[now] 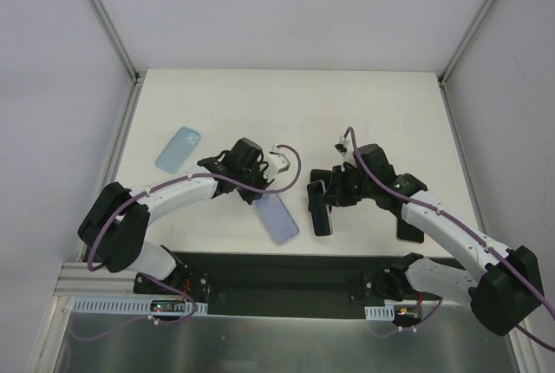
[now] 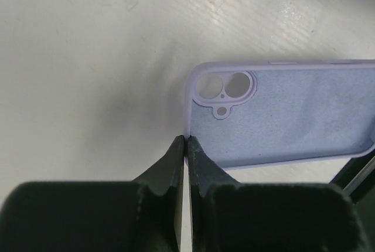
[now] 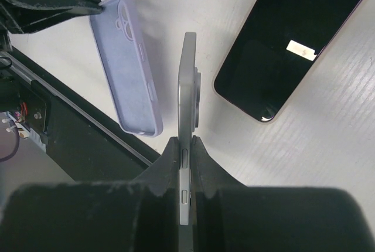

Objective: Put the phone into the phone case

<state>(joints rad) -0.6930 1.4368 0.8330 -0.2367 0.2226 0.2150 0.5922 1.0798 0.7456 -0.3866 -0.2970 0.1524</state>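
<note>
A lavender phone case [image 2: 287, 117] lies open side up on the white table, its camera cut-out end towards my left gripper [image 2: 186, 142]. That gripper is shut on the case's end wall, one finger inside and one outside. From above, the case [image 1: 279, 219] sits near the table's front edge with the left gripper [image 1: 258, 196] at its far end. My right gripper [image 3: 187, 142] is shut on a grey phone [image 3: 187, 82] held edge-on, its side buttons between the jaws. From above, the phone [image 1: 319, 210] hangs just right of the case, below the right gripper [image 1: 328, 196].
A second phone [image 3: 293, 35] lies on the table with its dark screen up, partly under my right arm [image 1: 409, 227]. A light blue case [image 1: 178, 148] rests at the back left. The table's black front edge [image 3: 76, 129] runs close below the lavender case.
</note>
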